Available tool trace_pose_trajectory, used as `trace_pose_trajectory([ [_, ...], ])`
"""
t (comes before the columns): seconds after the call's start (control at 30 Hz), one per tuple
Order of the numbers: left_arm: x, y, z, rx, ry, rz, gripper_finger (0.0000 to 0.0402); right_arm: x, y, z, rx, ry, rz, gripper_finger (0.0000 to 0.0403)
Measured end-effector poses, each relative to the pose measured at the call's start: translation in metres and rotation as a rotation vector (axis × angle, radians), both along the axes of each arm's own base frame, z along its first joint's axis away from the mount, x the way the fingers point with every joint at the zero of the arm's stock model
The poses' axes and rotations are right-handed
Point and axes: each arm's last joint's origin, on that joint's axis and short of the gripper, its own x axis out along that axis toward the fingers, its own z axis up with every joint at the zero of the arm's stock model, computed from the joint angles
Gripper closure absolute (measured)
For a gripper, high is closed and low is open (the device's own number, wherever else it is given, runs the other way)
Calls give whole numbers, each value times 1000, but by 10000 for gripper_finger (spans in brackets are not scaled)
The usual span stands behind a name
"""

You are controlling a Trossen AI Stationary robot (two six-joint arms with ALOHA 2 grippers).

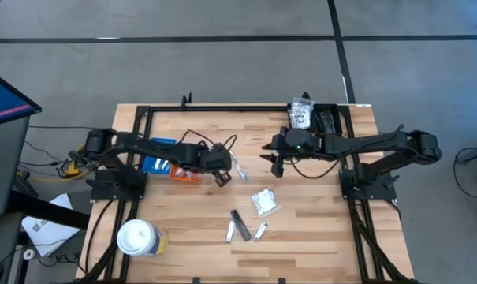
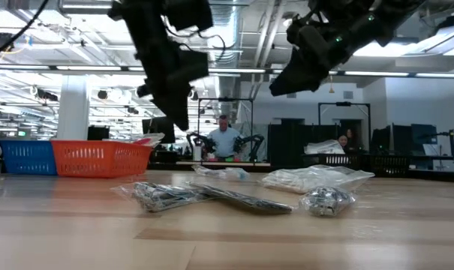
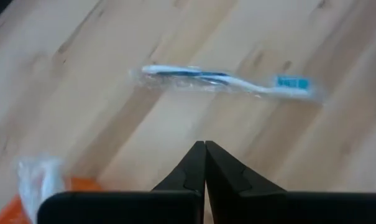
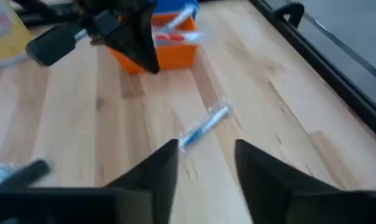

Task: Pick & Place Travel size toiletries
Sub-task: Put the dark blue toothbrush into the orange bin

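With its jaws parted and empty, the right claw (image 4: 206,162) hovers over the wrapped toothbrush (image 4: 204,126) lying mid-desk, seemingly lining up a grasp, while the left claw (image 3: 204,163) moves pinched together beside it.

A grey floor (image 1: 222,63) with dark lines surrounds the table; ceiling lights (image 2: 54,52) brighten the open workroom behind.

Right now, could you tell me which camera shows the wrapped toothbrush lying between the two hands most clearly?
The left wrist view: the toothbrush spans about half the frame's width, wrapper and blue head plain. The right wrist view shows it smaller, beyond that hand's fingers. The high view gives only a thin sliver. In the low view I cannot pick it out.
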Motion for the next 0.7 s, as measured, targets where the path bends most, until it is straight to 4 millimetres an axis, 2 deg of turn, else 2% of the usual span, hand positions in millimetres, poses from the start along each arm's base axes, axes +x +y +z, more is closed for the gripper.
trace_pose_trajectory([
  [0.07,-11,-3,5,-10,-29,7,401,3,1,0,15,-27,-4,224],
  [0.17,-26,-4,15,-27,-88,41,401,14,6,-11,56,-33,-9,186],
  [0.27,-43,-4,22,-44,-170,78,401,36,4,-25,102,1,-33,165],
  [0.4,-58,-7,26,-71,-298,90,401,59,-2,-52,122,121,-121,165],
  [0.53,-68,-11,31,-87,-402,68,401,82,-7,-54,134,150,-135,181],
  [0.6,-73,-12,33,-85,-412,61,401,86,-6,-62,144,238,-140,189],
  [0.67,-75,-14,35,-87,-432,53,401,103,-7,-65,148,242,-137,193],
  [0.7,-76,-14,35,-86,-432,52,401,103,-7,-70,153,303,-142,194],
])
